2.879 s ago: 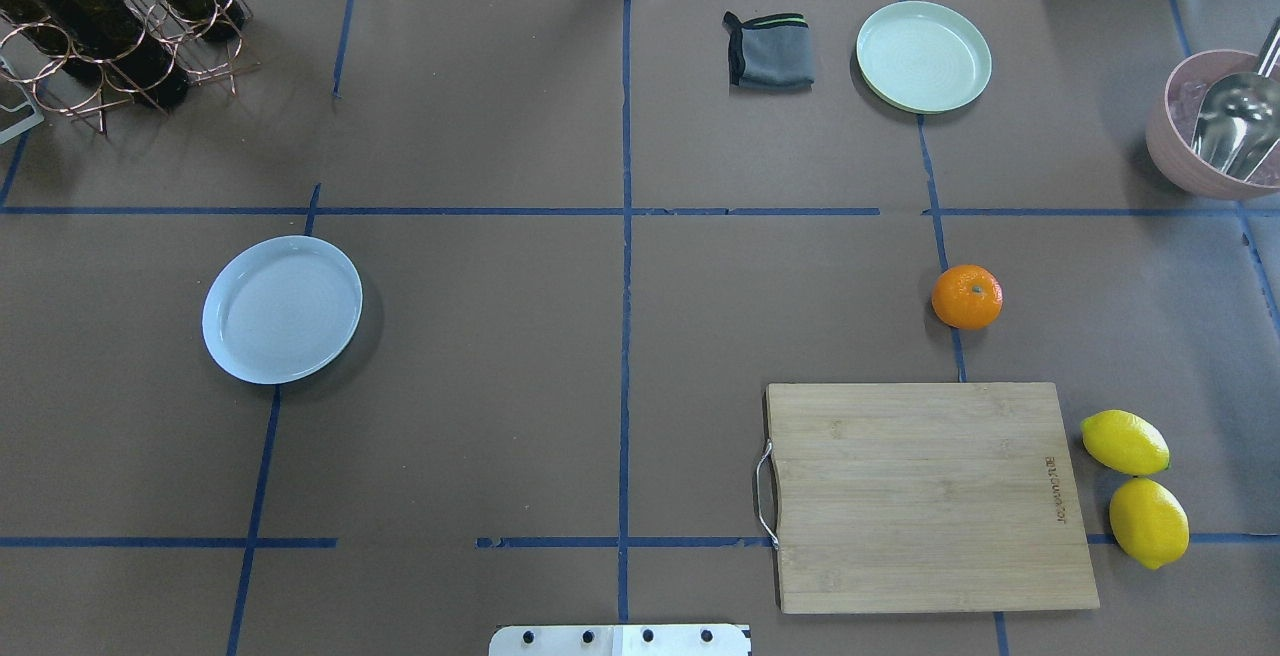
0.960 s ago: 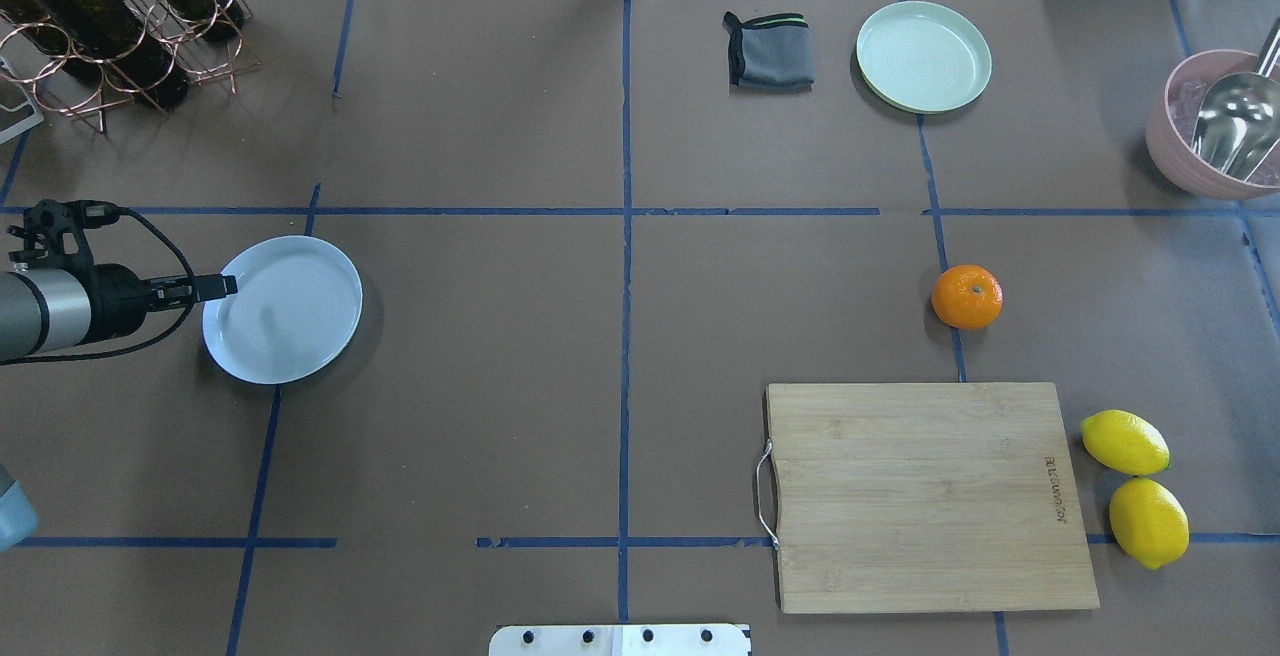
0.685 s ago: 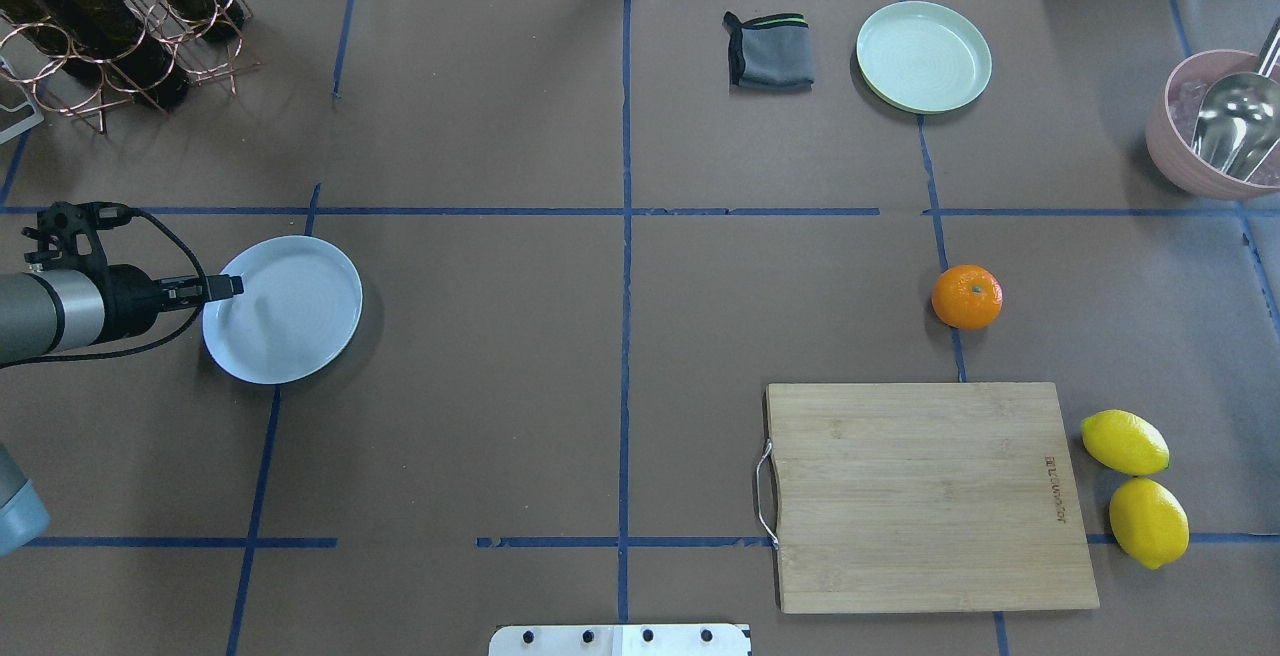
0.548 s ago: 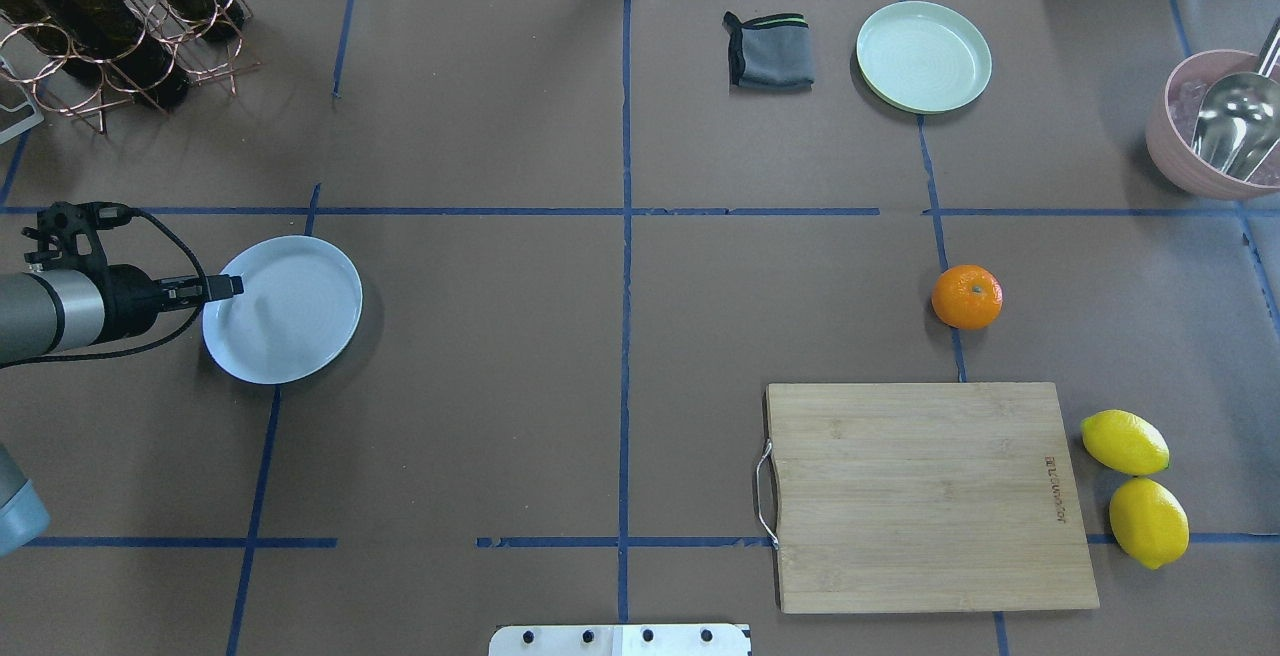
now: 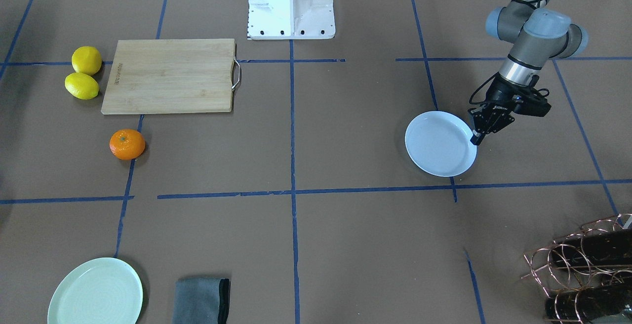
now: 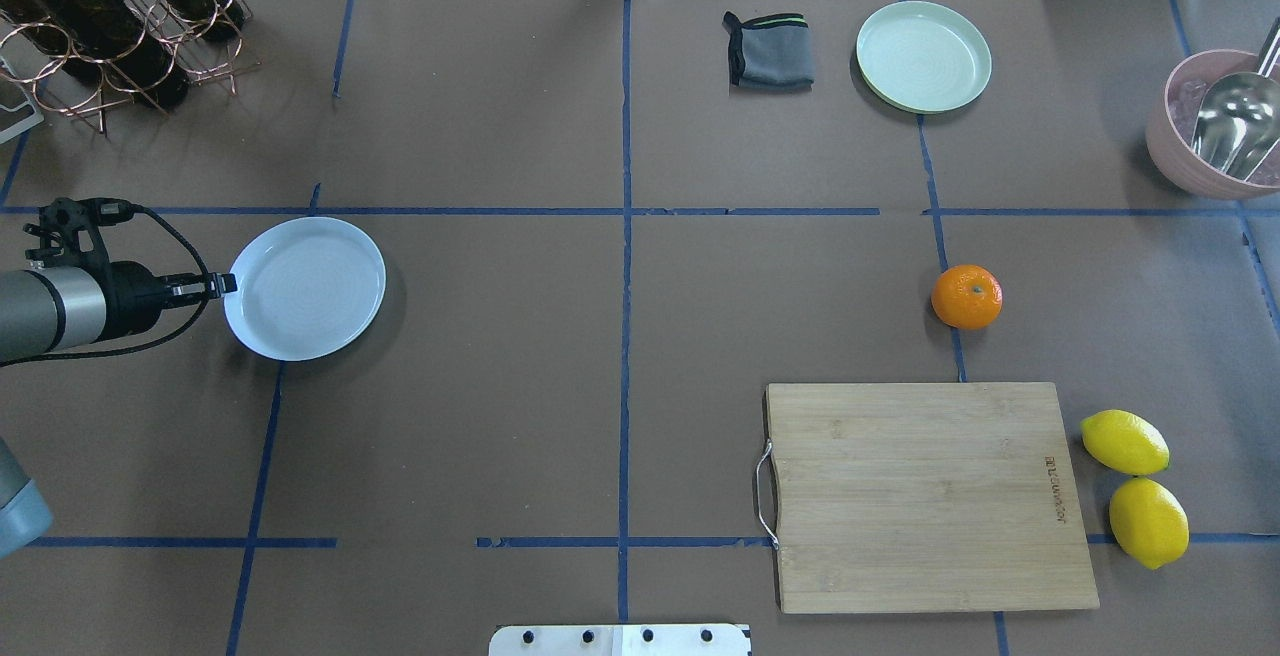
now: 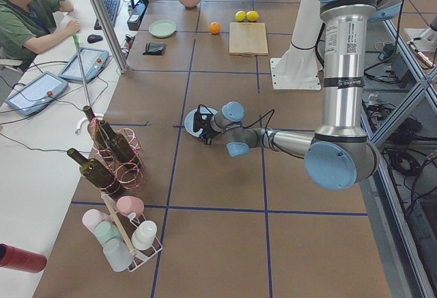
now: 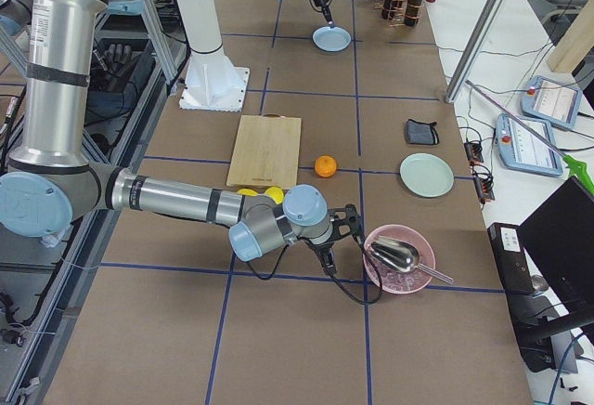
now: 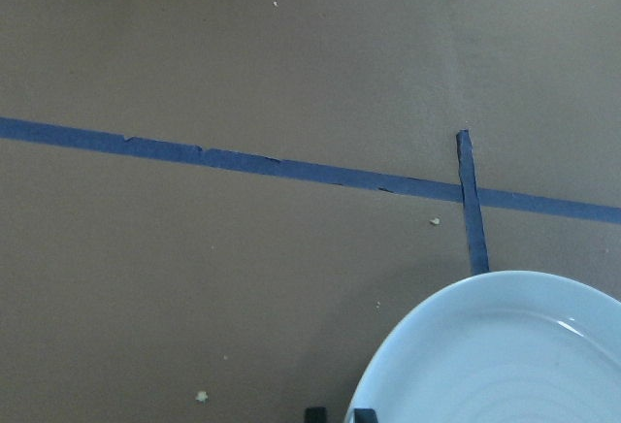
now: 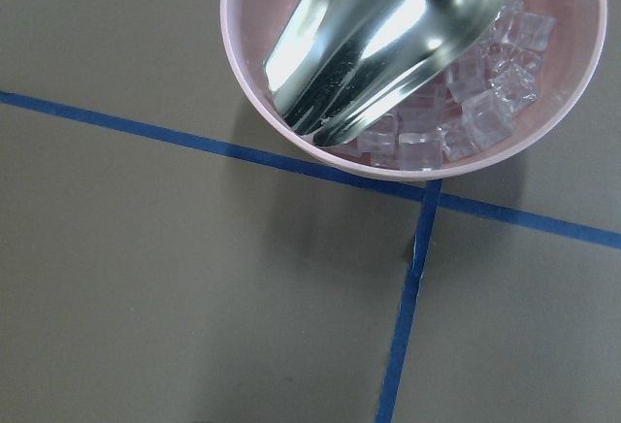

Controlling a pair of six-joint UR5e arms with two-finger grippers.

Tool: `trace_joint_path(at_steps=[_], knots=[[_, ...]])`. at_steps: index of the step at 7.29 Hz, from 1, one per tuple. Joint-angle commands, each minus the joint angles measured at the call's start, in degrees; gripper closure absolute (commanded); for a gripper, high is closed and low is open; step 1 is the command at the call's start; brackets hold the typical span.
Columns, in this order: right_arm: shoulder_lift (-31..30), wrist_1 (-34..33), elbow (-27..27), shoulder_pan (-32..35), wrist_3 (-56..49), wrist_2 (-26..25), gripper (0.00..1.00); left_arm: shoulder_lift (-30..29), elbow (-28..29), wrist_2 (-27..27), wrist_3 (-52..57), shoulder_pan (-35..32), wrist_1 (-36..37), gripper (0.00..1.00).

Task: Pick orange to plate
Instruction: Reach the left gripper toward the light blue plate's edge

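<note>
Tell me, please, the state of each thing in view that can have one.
orange: lying free, not gripped.
plate: empty, rim pinched by the left tool.
left tool: shut on the plate's rim.
right tool: open.
mint-green plate: empty.
pink bowl: holds ice cubes and a metal scoop.
cloth: folded.
cutting board: bare.

The overhead camera looked forward and down over the whole worktop (image 6: 500,386), and the front-facing one looked steeply down from across it. Two side cameras viewed it lengthwise from either end. All four shared the plate (image 6: 304,288). The left wrist camera sat close over the plate's rim, the right close over a pink bowl (image 10: 566,93).
</note>
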Motion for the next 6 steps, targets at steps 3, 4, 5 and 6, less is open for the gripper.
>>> trace_joint_path(at_steps=[3, 4, 5, 6], knots=[[0.00, 0.00, 0.00, 0.00, 0.00, 0.09, 0.00, -8.87, -5.44, -0.02, -4.50, 0.22, 6.50, 1.00], [0.00, 0.00, 0.00, 0.00, 0.00, 0.00, 0.00, -17.19, -5.52, 0.77, -5.40, 0.48, 17.68, 1.00], [0.00, 0.00, 0.00, 0.00, 0.00, 0.00, 0.00, -23.11, -5.26, 2.95, -5.59, 3.18, 24.93, 1.00], [0.00, 0.00, -0.18, 0.00, 0.00, 0.00, 0.00, -27.08, -4.91, 6.19, -5.68, 6.95, 29.70, 1.00]])
